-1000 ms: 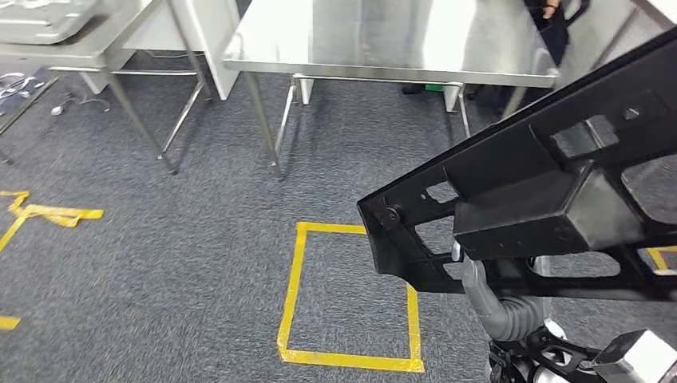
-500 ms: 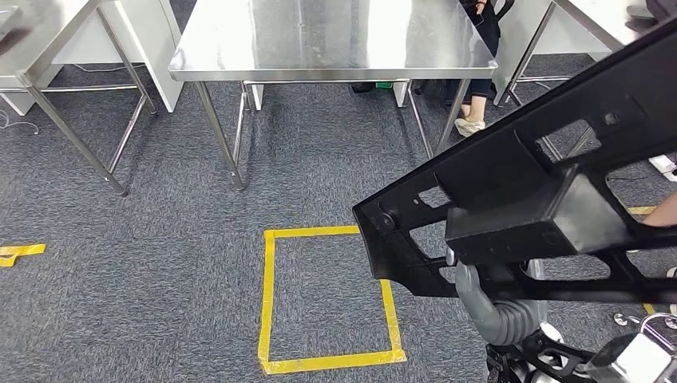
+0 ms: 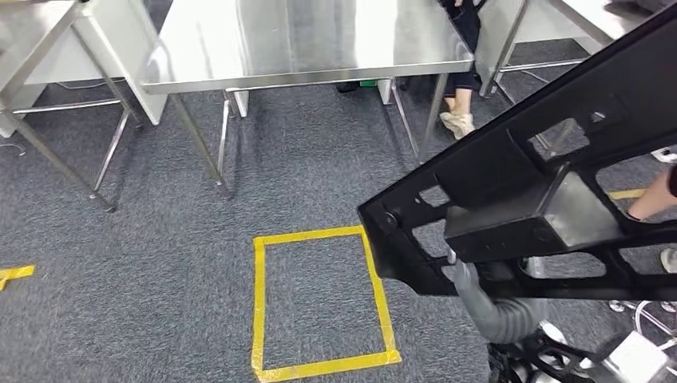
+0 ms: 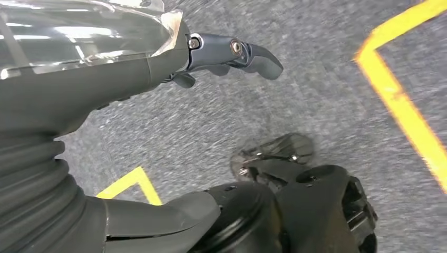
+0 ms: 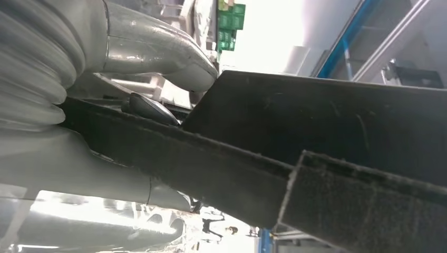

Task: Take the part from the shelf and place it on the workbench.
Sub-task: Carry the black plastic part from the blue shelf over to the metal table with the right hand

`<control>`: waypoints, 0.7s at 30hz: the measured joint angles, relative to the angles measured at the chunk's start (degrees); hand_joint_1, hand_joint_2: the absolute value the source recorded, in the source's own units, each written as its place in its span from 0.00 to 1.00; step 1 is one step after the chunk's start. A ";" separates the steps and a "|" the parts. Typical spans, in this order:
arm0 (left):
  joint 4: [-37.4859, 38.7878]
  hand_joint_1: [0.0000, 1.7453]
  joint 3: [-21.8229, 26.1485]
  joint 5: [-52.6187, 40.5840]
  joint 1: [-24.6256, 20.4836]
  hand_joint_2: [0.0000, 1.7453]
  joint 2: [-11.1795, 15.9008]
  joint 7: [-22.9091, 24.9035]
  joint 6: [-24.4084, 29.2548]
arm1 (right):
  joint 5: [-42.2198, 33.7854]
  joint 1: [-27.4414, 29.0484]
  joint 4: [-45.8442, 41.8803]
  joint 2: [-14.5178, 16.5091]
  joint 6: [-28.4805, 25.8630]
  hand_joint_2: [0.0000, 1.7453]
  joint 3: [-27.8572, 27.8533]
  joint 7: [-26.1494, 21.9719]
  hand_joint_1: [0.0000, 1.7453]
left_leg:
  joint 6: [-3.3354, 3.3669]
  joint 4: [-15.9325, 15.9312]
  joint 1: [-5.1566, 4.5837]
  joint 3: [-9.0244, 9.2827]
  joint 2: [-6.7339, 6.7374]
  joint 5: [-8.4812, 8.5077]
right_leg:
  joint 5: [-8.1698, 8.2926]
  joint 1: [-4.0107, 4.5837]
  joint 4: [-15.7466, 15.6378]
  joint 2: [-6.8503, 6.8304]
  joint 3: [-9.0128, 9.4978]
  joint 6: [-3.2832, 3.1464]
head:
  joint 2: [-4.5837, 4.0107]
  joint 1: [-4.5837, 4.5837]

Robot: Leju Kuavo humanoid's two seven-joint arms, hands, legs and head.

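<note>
1. Hanging over grey carpet, the left hand (image 4: 232, 55) holds nothing, its dark fingers loosely extended.
2. Steel workbench (image 3: 303, 40) stands at the far side, beyond a yellow tape rectangle (image 3: 319, 303) on the floor.
3. Black frame part (image 3: 543, 199) is held aloft, tilted, above the carpet; the right hand (image 5: 158, 79) grips its edge, thumb above, fingers below.
4. A person's feet (image 3: 455, 121) stand behind the workbench's right corner.

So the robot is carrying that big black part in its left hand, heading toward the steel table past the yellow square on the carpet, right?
Not quite: the right hand holds the black part, as the right wrist view shows. The left hand hangs with nothing in it over the carpet in the left wrist view. The rest stands: the steel table lies ahead, beyond the yellow square.
</note>
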 joint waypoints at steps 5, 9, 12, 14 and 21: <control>0.00 0.00 0.14 -0.69 0.36 1.00 0.03 0.36 0.44 | 0.13 0.35 0.07 -0.14 -0.94 1.00 0.02 -0.19 1.00 | 0.02 11.61 -0.04 -9.70 -0.41 0.07 | -2.44 0.75 0.00 0.44 2.82 -1.01 | 0.00 -0.32; -0.03 0.00 0.18 -0.74 0.42 1.00 0.13 0.50 0.45 | 0.16 0.43 0.07 -0.14 -1.24 1.00 0.07 -0.26 1.00 | 1.44 -1.51 -0.66 -4.82 -0.57 7.28 | -5.11 1.01 -0.32 0.81 5.52 -0.09 | 0.00 -0.20; -0.13 0.00 0.19 -0.75 0.42 1.00 0.11 0.71 0.48 | 0.21 0.62 -0.08 -0.13 -1.48 1.00 0.10 -0.27 1.00 | 2.68 -3.74 -1.03 -2.60 -0.59 5.31 | -4.93 1.10 0.04 0.88 6.92 1.68 | 0.00 -0.20; -0.15 0.00 0.20 -0.74 0.53 1.00 0.09 0.73 0.49 | 0.20 0.64 -0.20 -0.15 -1.54 1.00 0.11 -0.30 1.00 | 3.32 -4.97 -0.74 -0.23 -0.69 4.62 | -3.42 1.12 4.55 0.67 5.09 2.59 | -0.02 0.00; -0.15 0.00 0.25 -0.71 1.00 1.00 -0.10 0.76 0.57 | 0.20 0.99 -0.21 -0.25 -1.59 1.00 0.22 -0.31 1.00 | 2.81 -7.33 0.17 8.82 -1.31 -1.09 | -10.09 0.27 11.34 0.20 -8.90 2.74 | 0.00 0.41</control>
